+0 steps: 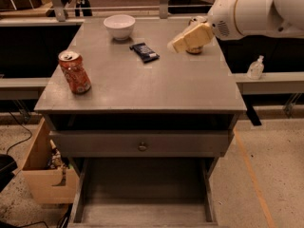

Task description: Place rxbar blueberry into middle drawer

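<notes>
The rxbar blueberry lies lengthwise back-left to front-right; the tool hovers right of it; opening: fully open.

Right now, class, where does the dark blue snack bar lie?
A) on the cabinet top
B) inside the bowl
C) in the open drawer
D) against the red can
A: the rxbar blueberry lies on the cabinet top, between the white bowl and the gripper hovering to its right.
</notes>
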Tool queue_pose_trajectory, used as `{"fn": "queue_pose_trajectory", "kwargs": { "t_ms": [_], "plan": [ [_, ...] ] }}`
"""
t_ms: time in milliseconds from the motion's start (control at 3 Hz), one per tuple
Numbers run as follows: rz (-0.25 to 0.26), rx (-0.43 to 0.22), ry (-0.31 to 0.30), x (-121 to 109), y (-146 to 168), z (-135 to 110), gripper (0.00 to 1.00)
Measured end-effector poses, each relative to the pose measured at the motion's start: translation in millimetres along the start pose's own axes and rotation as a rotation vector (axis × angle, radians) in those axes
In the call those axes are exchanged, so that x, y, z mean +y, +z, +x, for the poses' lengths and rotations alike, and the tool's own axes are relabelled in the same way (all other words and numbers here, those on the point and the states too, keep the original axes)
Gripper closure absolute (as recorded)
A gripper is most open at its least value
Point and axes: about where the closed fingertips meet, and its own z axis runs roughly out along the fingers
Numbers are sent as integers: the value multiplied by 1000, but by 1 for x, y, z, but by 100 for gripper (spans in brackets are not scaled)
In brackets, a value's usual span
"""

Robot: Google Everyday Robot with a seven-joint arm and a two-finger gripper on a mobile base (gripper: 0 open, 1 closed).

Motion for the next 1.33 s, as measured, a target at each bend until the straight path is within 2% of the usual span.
{"fn": "queue_pose_trajectory", "kwargs": {
  "t_ms": [333,667,1000,1333],
  "plan": [
    [1,-1,-1,0,0,0,0],
    [-17,-39,32,9,11,-1,0],
    [-65,-116,112,30,52,3,0],
    [-100,-151,172,43,102,12,0]
  ]
}}
